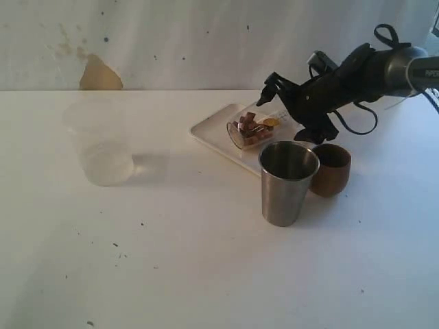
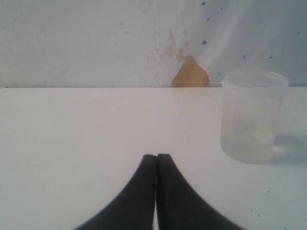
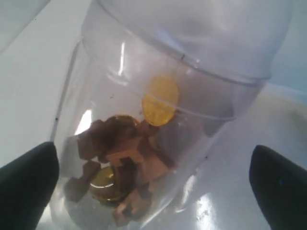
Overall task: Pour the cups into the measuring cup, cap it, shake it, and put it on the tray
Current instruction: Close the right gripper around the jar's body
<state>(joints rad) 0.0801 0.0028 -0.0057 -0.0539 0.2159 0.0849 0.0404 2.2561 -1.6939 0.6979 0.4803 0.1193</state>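
Observation:
The clear measuring cup [image 1: 252,129] lies on its side on the white tray [image 1: 206,130], with brown wooden pieces and gold coins inside it. In the right wrist view the measuring cup [image 3: 144,143] fills the frame, and its far end looks whitish, like a cap. My right gripper [image 1: 291,113] [image 3: 153,191] is open, its fingers [image 3: 29,187] standing wide apart on either side of the cup without touching it. The steel tumbler [image 1: 287,181] and the wooden cup [image 1: 334,170] stand upright in front of the tray. My left gripper [image 2: 156,155] is shut on nothing, well above the table.
A frosted plastic cup [image 1: 101,140] [image 2: 252,117] stands upright at the left of the table, beyond the left gripper and to one side of it. A stained wall runs behind the table. The left arm does not show in the exterior view.

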